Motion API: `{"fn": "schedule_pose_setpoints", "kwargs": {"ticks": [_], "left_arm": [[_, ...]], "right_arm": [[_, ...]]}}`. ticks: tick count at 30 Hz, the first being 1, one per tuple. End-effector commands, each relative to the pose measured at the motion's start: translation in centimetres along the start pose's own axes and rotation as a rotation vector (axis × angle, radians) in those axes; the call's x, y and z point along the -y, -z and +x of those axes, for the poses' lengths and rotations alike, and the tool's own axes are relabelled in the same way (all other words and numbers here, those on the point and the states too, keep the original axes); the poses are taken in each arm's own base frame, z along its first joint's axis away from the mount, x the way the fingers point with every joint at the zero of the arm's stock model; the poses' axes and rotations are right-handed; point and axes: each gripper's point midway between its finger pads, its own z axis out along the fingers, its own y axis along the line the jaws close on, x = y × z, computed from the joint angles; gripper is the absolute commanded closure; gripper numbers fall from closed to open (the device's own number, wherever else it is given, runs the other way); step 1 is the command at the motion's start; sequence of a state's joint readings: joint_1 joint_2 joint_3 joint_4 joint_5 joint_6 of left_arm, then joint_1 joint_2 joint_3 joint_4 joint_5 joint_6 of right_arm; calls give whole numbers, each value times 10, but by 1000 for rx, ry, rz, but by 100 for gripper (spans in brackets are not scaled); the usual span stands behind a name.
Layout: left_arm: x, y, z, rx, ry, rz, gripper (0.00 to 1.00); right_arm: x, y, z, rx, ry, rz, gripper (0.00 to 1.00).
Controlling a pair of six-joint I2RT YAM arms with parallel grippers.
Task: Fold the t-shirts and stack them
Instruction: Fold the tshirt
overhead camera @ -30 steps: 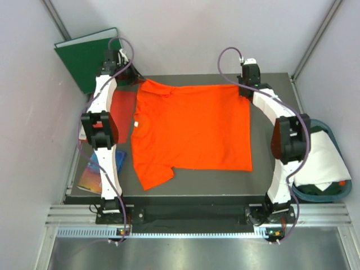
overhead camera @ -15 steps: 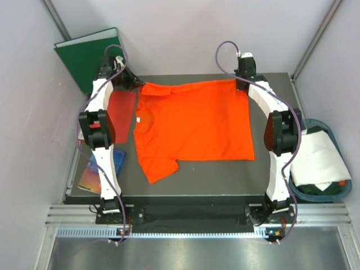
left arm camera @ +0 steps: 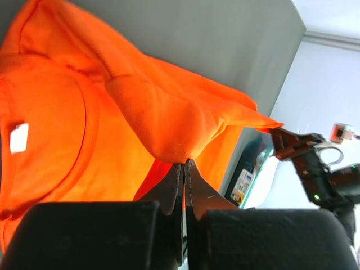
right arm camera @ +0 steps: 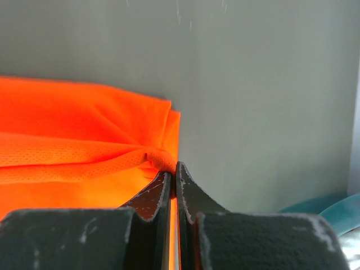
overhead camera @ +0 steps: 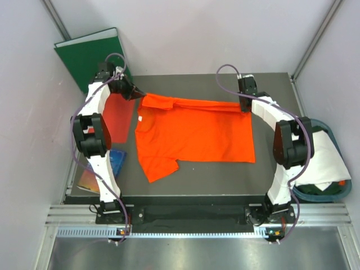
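Looking up from the lower edge of the overhead frame, you see the orange t-shirt (overhead camera: 191, 135) spread across the middle of the dark table (overhead camera: 225, 177), one sleeve trailing at lower left. At the right edge the white t-shirt (overhead camera: 322, 157) lies in a teal basket (overhead camera: 337, 194). Farther up, your left gripper (overhead camera: 136, 93) and right gripper (overhead camera: 245, 106) each clamp the orange shirt's far corners, that edge doubled over between them. A red folder (overhead camera: 120, 112) lies at left, a green binder (overhead camera: 84, 56) at upper left

counter (overhead camera: 225, 175): dark grey | orange t-shirt (overhead camera: 191, 135): lies between my left claw (overhead camera: 138, 93) and right claw (overhead camera: 246, 108) | red folder (overhead camera: 119, 113): beside left claw
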State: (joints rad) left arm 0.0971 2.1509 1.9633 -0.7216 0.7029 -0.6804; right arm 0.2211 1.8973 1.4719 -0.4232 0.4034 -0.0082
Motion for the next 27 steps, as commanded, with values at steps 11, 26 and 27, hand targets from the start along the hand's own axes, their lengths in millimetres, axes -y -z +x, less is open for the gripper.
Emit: {"fn": "schedule_pose_setpoints", "kwargs": {"ticks": [11,26,27], "left_arm": [[-18,24,46,-128,71,-88,100],[-19,25,41,-134,80,-115,100],[-19,25,43,-142,88,-115,100]], "right_arm": [[16,-15,-22,93,3,265,100],[9,-30,-65,198,-21,276,100],[8,-30,-60,191,-17,269,100]]}}
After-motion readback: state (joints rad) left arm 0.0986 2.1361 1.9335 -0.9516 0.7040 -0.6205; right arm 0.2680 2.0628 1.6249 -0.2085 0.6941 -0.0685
